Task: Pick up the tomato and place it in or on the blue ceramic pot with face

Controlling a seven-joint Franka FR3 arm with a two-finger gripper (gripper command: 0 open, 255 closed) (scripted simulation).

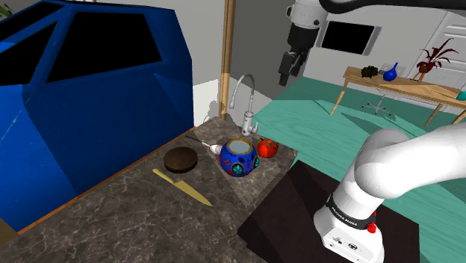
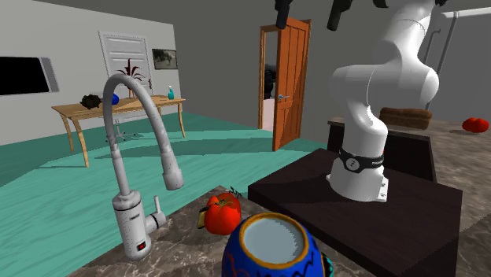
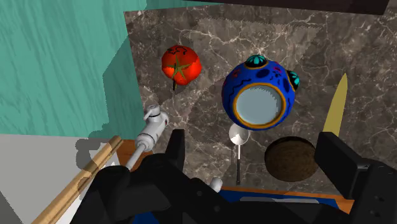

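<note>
Teal flooring [image 1: 321,112] ran through the room beyond my work area, and a big blue angular structure with black panels [image 1: 97,97] walled off the shoulder view's left. Below it lay the dark grey marbled stone surface [image 1: 112,217], carrying everything I cared about. Beside that sat the dark brown box stand [image 2: 370,220] with the white arm [image 1: 403,168] rising from it and reaching high over the surface.

At the arm's end the black fingers [image 3: 176,147] stood spread wide apart, clasping nothing, well above the things and looking straight down on them. In the shoulder view the hand hung above the pale grey gooseneck tap [image 2: 130,220], which stood at the surface's far edge.

Near the tap's base I saw the round blue pot with an orange rim and painted coloured spots [image 1: 237,163], upright, its mouth open upward and pale inside. The red tomato with a green stem [image 3: 181,63] lay on the surface just beside the pot, on the side toward the teal flooring, with a narrow gap between the two in the wrist view.

On the pot's other side rested a dark brown round disc [image 1: 181,159], apart from it. A yellowish knife [image 1: 183,187] lay flat near the disc. A small silver spoon [image 3: 238,137] lay with its bowl just beside the pot.
</note>
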